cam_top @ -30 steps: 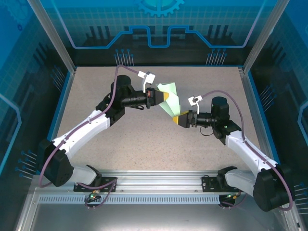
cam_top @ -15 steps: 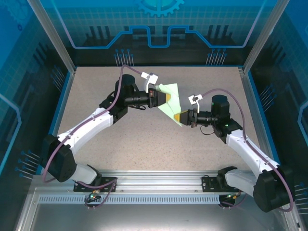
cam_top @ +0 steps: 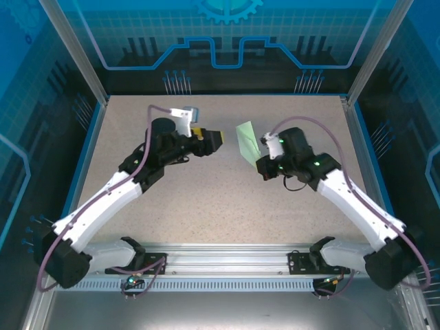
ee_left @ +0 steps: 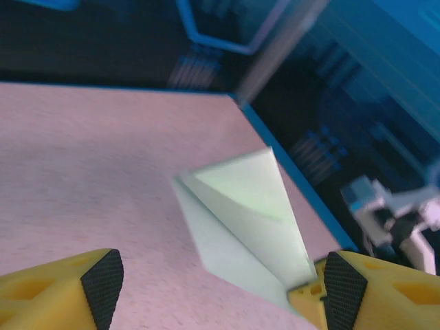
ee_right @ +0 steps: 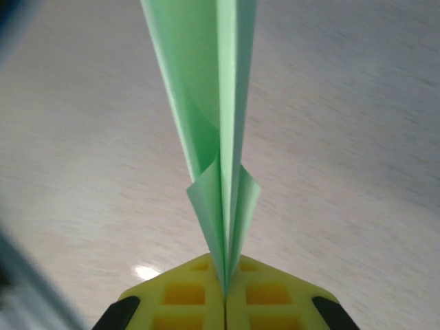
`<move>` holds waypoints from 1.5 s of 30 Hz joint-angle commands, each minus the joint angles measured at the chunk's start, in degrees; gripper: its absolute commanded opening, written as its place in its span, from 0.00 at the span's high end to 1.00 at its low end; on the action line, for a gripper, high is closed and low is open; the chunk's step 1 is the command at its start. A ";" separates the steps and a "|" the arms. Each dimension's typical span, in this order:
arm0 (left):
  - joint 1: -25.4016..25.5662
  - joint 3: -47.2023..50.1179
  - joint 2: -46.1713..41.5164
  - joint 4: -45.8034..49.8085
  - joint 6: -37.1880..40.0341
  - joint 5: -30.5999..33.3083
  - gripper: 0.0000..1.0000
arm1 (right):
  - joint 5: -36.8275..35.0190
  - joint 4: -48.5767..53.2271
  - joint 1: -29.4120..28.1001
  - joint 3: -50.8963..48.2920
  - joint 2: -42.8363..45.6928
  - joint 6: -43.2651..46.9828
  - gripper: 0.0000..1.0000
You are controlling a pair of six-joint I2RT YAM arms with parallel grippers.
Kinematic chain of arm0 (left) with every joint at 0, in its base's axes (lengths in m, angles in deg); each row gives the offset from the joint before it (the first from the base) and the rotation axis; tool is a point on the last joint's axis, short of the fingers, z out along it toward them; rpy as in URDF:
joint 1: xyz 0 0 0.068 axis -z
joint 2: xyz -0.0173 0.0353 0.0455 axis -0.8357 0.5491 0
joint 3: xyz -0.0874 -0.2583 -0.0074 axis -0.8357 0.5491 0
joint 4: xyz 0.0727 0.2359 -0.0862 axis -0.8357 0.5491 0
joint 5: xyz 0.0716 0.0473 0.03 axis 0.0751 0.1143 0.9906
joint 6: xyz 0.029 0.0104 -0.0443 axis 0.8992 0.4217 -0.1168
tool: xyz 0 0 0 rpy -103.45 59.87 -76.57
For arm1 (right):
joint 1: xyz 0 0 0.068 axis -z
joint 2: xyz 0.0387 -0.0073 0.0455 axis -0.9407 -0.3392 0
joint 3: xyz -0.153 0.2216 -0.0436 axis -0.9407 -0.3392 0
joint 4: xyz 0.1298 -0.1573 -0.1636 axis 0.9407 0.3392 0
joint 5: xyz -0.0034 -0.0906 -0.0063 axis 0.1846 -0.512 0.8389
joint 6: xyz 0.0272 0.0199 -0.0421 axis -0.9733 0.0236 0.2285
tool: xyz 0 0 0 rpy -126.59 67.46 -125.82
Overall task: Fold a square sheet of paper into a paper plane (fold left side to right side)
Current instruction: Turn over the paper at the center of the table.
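The square sheet of paper is folded into a slim, pointed paper plane (cam_top: 247,141) of pale mint green. My right gripper (cam_top: 261,159) is shut on its near end and holds it above the table. In the right wrist view the folded layers (ee_right: 220,137) rise edge-on from between the closed yellow jaws of the right gripper (ee_right: 225,297). My left gripper (cam_top: 214,139) stands open a little to the left of the plane, apart from it. In the left wrist view the plane (ee_left: 240,227) lies ahead between the spread fingers of the left gripper (ee_left: 220,289).
The speckled tabletop (cam_top: 206,199) is bounded by a blue rim (cam_top: 89,144) and by aluminium posts (cam_top: 72,51) at the back corners. A metal rail (cam_top: 220,258) with both arm bases runs along the near edge.
My left gripper opened, let go of the paper and drew back to the left. My right gripper shut on the paper's near end and swung it round, now held edge-on.
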 commanded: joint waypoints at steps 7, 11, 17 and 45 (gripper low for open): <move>-0.49 2.95 -5.59 10.08 -5.66 27.25 0.14 | -53.64 33.51 -18.77 18.26 -29.94 -6.05 0.94; -0.60 3.56 -6.08 10.45 -5.96 28.23 0.13 | -60.05 38.68 -23.65 25.18 -42.87 -8.25 0.94; -1.11 3.56 -6.16 11.26 -6.09 27.86 0.11 | -60.21 38.78 -26.96 32.28 -56.66 -7.43 0.92; -2.22 4.98 6.21 6.06 -11.70 -3.29 0.06 | 4.73 -0.67 -9.77 -4.96 -6.66 0.66 0.09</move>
